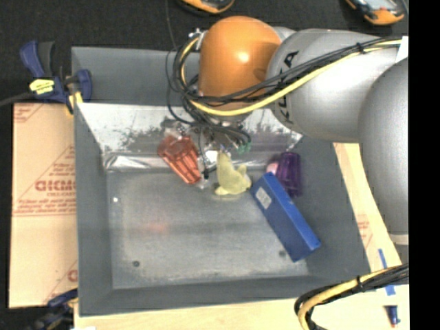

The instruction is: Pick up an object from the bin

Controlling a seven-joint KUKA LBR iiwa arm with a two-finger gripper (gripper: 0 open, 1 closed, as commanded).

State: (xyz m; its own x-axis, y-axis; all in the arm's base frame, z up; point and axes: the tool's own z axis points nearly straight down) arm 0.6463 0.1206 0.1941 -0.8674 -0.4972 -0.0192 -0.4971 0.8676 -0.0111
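1. The grey metal bin [93, 184] has a sloping left wall, and its few things lie along the far side of its floor, near the back wall.
2. A red-orange see-through thing [179, 158] with ribs across it lies tilted by the back wall, left of the bin's middle. Its right edge is just beside the gripper.
3. The gripper [208, 160] hangs down from the arm's round orange cover [237, 60], low over the floor, between the red-orange thing and a pale yellow one. The cover and cables hide much of it, so I cannot tell whether it is wide, narrow or holding anything.
4. The pale yellow lumpy thing [232, 179] sits just right of the gripper, close enough to seem touching.
5. A long blue box [285, 215] lies flat and slantwise, its upper end near the yellow thing and its lower end toward the bin's near right corner.
6. A purple see-through thing [291, 172] lies just beside the blue box's upper end, on its right.
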